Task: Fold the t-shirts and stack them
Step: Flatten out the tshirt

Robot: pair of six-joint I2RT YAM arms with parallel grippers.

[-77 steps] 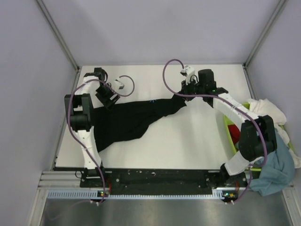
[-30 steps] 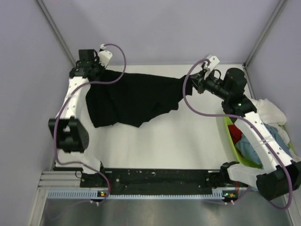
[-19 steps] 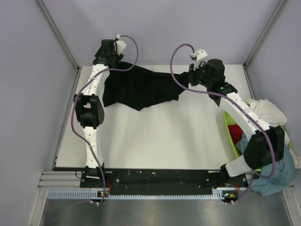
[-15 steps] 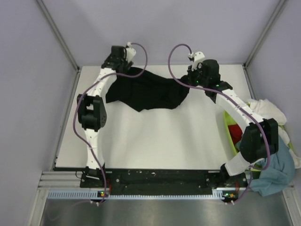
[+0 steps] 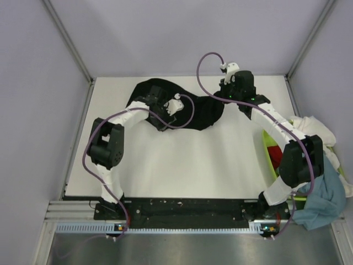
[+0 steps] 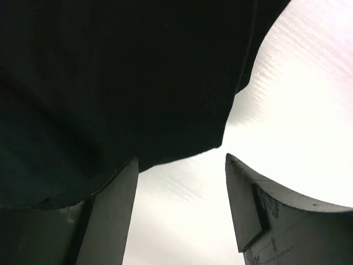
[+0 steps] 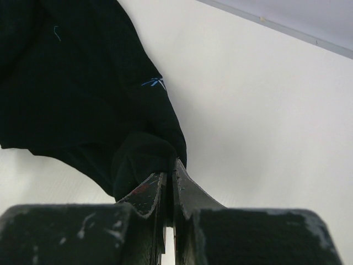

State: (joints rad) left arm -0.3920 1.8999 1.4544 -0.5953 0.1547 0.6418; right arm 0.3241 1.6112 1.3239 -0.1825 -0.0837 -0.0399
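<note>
The black t-shirt [image 5: 205,113] lies bunched at the back of the white table [image 5: 182,165]. My left gripper [image 5: 159,118] hovers over its front left edge, open and empty. In the left wrist view the gripper [image 6: 182,160] shows bare table between its fingers [image 6: 110,215], and the black cloth [image 6: 110,83] fills the upper left and overlaps the left fingertip. My right gripper [image 5: 222,99] is shut on the shirt's right end. In the right wrist view the gripper [image 7: 172,172] pinches a fold of the black cloth [image 7: 94,94].
A lime-green basket [image 5: 268,152] stands at the table's right edge. A white shirt [image 5: 314,130] and a teal-blue shirt [image 5: 322,201] hang over it, and red cloth [image 5: 274,156] shows inside. Grey walls close off the back and sides.
My left gripper has let go of the black shirt and swung from the back left towards the middle. The stretched, raised shirt has dropped into a bunch at the back. The right gripper keeps its hold.
</note>
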